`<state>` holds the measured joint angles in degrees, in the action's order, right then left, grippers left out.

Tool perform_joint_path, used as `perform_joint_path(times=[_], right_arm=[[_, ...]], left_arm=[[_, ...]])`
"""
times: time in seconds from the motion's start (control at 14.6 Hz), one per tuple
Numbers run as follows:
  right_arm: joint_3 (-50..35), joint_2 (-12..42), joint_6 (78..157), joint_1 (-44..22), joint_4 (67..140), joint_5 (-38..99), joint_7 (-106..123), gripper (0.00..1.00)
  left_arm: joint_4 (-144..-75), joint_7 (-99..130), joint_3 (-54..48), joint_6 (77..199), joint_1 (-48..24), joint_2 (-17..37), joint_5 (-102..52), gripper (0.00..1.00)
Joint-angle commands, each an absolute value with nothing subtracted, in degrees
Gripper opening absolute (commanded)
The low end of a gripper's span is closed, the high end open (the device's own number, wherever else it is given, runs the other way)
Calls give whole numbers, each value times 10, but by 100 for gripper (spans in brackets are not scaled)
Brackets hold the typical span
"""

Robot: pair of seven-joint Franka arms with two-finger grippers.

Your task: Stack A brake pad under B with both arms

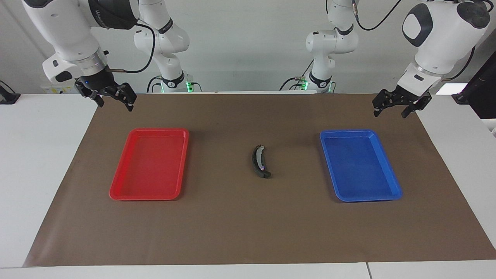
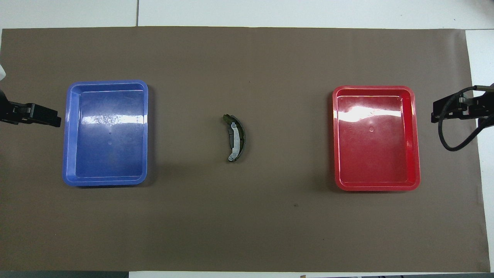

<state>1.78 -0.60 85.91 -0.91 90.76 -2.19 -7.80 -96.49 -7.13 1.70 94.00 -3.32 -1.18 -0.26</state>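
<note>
B (image 1: 259,159), the long black crescent with a silvery strip, lies on the brown mat midway between the two trays; it also shows in the overhead view (image 2: 234,138). A short dark grey piece, the A brake pad (image 1: 266,174), shows under B's end farther from the robots, and most of it is hidden. My left gripper (image 1: 390,114) hangs open and empty in the air over the mat's end by the blue tray (image 1: 392,174). My right gripper (image 1: 116,106) hangs open and empty over the mat's end by the red tray (image 1: 121,182). Both arms wait.
The blue tray (image 2: 69,131) stands toward the left arm's end and the red tray (image 2: 415,135) toward the right arm's end. Neither holds anything. White table (image 1: 46,155) surrounds the brown mat (image 1: 248,224). A black cable loop (image 2: 457,135) hangs by the right gripper.
</note>
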Motion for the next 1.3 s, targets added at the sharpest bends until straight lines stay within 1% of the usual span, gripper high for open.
perform_joint_path(times=[0.0, 0.96, 1.23], right_arm=[[14, 1, 825, -6, 882, -19, -45, 99], [14, -4, 834, -7, 889, -15, -44, 99], [14, -4, 848, -6, 890, -15, -45, 99]], left_arm=[[-976, -77, 14, 945, -28, -22, 6, 99], [-976, -77, 14, 945, -28, -22, 6, 99], [-976, -77, 14, 945, -28, -22, 6, 99]])
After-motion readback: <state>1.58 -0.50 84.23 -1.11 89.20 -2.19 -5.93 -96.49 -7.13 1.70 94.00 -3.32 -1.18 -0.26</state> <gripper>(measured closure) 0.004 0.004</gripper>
